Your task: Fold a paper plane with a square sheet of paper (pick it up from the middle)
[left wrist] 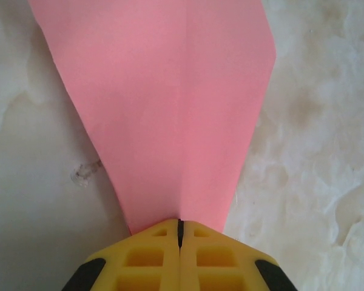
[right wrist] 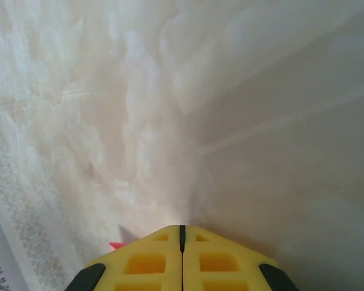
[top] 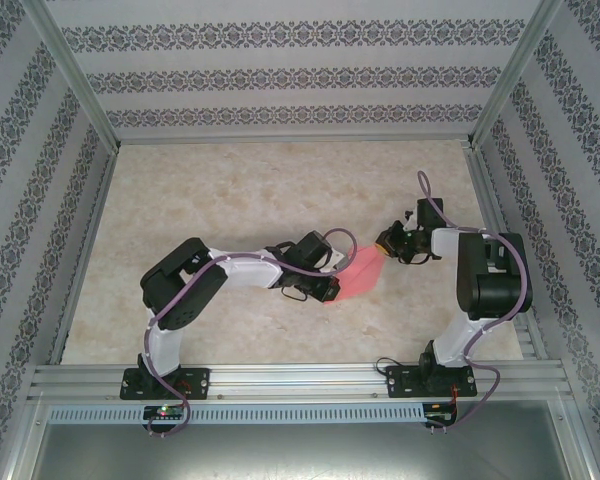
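Observation:
The pink sheet of paper lies at mid-table, folded into a tapering shape with a straight centre crease. Its narrow end runs under my left gripper, whose yellow fingers are shut, with the crease leading straight into the slit between them. I cannot tell whether the paper is pinched or only pressed. From above, the left gripper sits at the paper's near-left tip and the right gripper at its far-right end. The right gripper is shut, and a sliver of the pink paper peeks out under its left finger.
The marbled beige table is enclosed by patterned walls and aluminium posts. A metal rail along the near edge carries both arm bases. A small scuff mark lies on the table left of the paper.

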Tool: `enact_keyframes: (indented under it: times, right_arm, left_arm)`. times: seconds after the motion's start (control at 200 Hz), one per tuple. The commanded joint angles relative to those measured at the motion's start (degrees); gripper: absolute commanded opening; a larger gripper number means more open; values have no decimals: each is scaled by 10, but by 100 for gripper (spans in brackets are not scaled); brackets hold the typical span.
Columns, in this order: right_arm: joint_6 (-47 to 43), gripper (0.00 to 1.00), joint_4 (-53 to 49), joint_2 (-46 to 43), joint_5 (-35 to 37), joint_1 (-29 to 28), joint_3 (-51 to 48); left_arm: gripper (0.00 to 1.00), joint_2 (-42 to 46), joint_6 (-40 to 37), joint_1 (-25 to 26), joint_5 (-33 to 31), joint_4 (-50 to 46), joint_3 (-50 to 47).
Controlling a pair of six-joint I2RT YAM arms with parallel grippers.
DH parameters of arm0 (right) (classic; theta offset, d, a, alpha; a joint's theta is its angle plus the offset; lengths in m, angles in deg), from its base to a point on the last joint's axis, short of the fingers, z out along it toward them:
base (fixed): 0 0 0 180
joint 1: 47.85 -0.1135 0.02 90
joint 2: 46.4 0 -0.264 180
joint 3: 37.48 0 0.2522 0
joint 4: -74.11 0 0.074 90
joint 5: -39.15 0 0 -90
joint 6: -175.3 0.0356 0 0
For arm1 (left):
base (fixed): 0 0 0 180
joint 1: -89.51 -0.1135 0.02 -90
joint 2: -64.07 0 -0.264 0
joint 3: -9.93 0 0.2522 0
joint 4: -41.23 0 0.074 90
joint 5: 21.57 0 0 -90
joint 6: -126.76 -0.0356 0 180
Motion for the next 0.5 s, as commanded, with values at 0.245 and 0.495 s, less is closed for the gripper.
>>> enact_keyframes:
  times: [0.245, 0.495]
  right_arm:
    - [-20, 5, -51, -109, 17, -4, -5]
    - [61, 5, 12, -138, 6, -106, -87]
  left_arm:
    - [8, -53, -17, 2, -16, -170, -19]
    - [8, -63, -19, 2, -11, -168, -5]
